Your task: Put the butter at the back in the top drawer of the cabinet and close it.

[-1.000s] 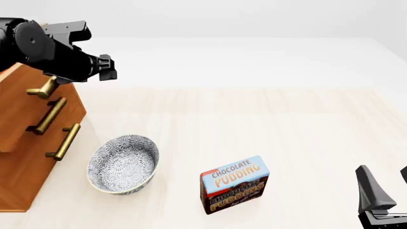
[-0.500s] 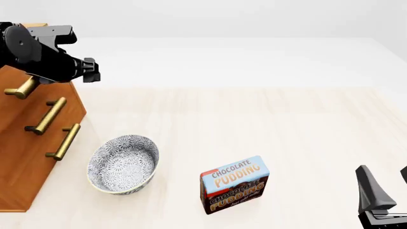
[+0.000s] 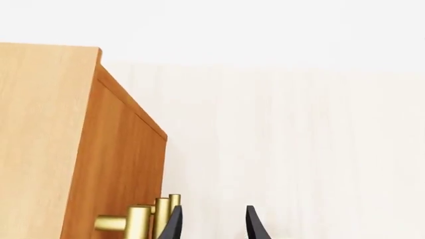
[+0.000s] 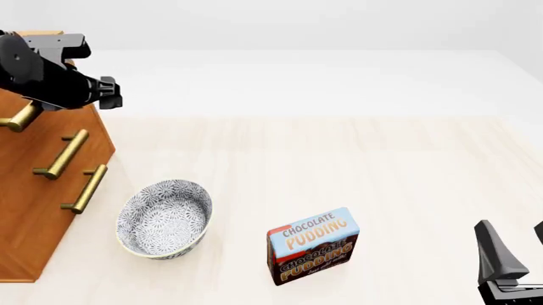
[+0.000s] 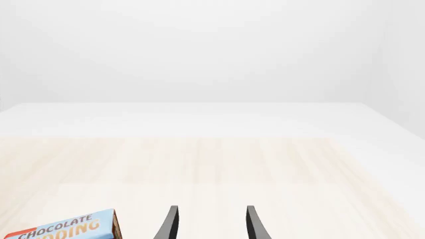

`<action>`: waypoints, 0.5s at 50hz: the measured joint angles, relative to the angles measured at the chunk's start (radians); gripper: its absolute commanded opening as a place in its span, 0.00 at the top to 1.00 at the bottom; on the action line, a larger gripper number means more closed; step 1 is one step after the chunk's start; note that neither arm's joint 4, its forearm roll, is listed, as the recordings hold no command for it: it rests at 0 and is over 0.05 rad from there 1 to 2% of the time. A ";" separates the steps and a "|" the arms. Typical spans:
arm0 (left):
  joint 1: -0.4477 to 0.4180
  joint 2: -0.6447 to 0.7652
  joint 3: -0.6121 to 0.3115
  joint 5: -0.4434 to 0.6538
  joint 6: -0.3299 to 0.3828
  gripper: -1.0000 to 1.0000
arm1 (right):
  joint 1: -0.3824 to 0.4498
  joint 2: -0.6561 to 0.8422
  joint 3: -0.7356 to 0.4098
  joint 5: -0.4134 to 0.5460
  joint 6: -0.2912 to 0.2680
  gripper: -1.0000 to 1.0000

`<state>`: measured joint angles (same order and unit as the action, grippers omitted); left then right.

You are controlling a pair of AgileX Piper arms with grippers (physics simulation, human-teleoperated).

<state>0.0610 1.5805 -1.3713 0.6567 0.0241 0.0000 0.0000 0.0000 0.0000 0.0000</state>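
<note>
Looking down at the table (image 4: 357, 159) from the front, we are seeing the cabinet (image 4: 34, 210) sitting at about 9 o'clock, on the left side. Its top drawer (image 4: 21, 136) is looking pushed in, and its gold handle (image 4: 17, 119) is sticking out up near the left arm. The left gripper (image 4: 109, 94) is hanging in the air just beside the cabinet's top front corner. In its own wrist view, the left gripper (image 3: 211, 224) is showing two black fingers (image 3: 172, 226) with a gap between them, so it is standing open and holding nothing. One finger is sitting right next to the gold handles (image 3: 143, 224).

We are not seeing the butter in any view, so we cannot tell where it is.

A patterned bowl (image 4: 164, 218) is resting near the cabinet at about 7 o'clock. The chocolate pudding box (image 4: 313, 244) is standing at about 6 o'clock, near the bowl but apart from it.

The right gripper (image 4: 513, 254) is waiting at 5 o'clock, low in the corner. In its wrist view, the right gripper (image 5: 211, 224) is spread apart and empty, with the pudding box (image 5: 63, 229) off to one side.
</note>
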 measured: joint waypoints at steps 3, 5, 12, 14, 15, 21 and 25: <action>0.003 0.001 0.000 -0.004 0.005 0.00 | 0.000 0.000 0.000 0.000 0.000 0.00; 0.006 0.001 -0.001 -0.006 0.008 0.00 | 0.000 0.000 0.000 0.000 0.000 0.00; 0.019 0.003 -0.003 -0.012 0.031 0.00 | 0.000 0.000 0.000 0.000 0.000 0.00; 0.022 0.003 -0.003 -0.013 0.036 0.00 | 0.000 0.000 0.000 0.000 0.000 0.00; 0.024 0.003 -0.003 -0.014 0.039 0.00 | 0.000 0.000 0.000 0.000 0.000 0.00; 0.032 0.002 0.000 -0.022 0.056 0.00 | 0.000 0.000 0.000 0.000 0.000 0.00; 0.037 0.001 0.003 -0.028 0.068 0.00 | 0.000 0.000 0.000 0.000 0.000 0.00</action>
<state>0.0981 1.5815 -1.3687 0.6287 0.0919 0.0000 0.0000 0.0000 0.0000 0.0000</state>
